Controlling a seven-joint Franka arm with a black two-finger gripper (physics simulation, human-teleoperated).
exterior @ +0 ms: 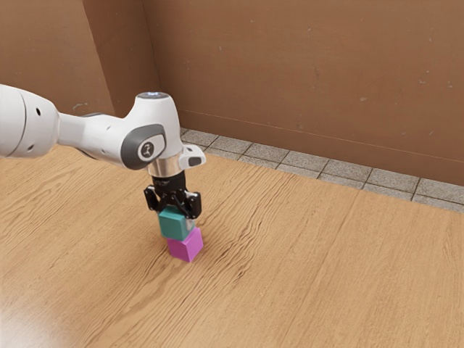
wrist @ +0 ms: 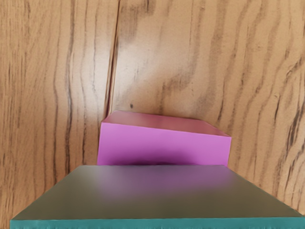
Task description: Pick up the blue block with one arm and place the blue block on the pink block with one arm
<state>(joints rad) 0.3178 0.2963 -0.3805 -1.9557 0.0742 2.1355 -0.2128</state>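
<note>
the white arm [exterior: 94, 134] comes in from the exterior view's left, bends at the wrist and points straight down over the table [exterior: 326, 275]. just below that bend hangs the black gripper [exterior: 174, 212], its fingers spread about a block's width and pressed against the upper part of the blue block [exterior: 174, 225] from two sides, so it has the block in its grip. the block looks more teal than blue. it sits upright on top of the pink block [exterior: 186, 246], or just barely above it; i cannot tell whether the two faces touch. the stack is not square: the pink block sticks out a little toward the exterior view's right and toward the camera.

in the wrist view the blue block [wrist: 157, 195] is a wide blurred slab right under the hand, and the pink block [wrist: 164, 145] shows beyond its far edge, resting on the wood grain [wrist: 214, 71].

further to the exterior view's right, the table runs on bare to a strip of grey tiles [exterior: 341, 170] at the foot of a brown wall [exterior: 326, 72].
</note>
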